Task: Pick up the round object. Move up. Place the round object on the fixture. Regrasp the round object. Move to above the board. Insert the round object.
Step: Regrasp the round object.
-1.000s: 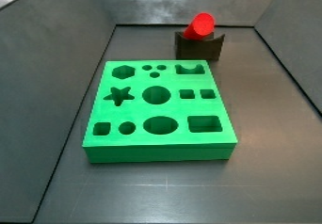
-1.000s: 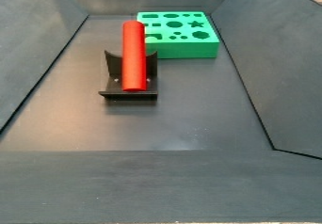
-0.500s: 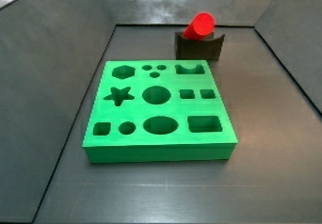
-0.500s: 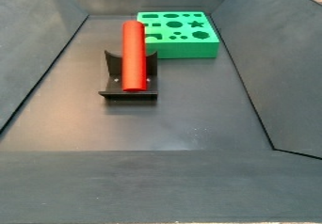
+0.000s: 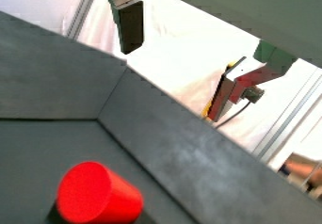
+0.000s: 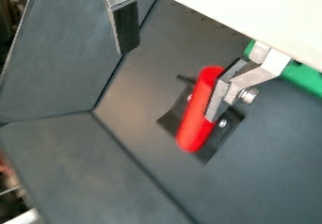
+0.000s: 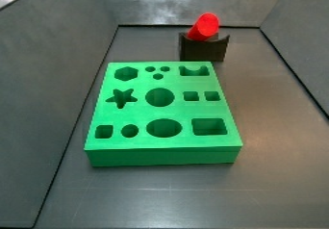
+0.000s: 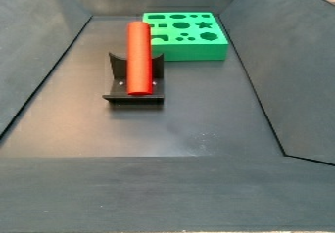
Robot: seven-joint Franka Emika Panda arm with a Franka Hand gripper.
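Red is what I pick out first: the round object (image 8: 137, 55) lies along the top of the fixture (image 8: 131, 88), cradled in its notch, with one end sticking up past the dark block (image 7: 205, 24). Just beside the fixture sits the board (image 7: 162, 114), green, all of its cut-outs empty as far as I can see in both side views: star, hexagon, circles, oval, squares. I can read no writing or labels anywhere.

My gripper (image 6: 180, 41) is out of sight in both side views; only the wrist views show it, above the floor and clear of the peg. One finger (image 6: 123, 23) and its opposite plate (image 6: 239, 85) stand wide apart, nothing between them, touching nothing. In a wrist view the peg (image 6: 198, 108) lies below on the fixture (image 6: 201, 129), its flat end visible too (image 5: 98, 193).
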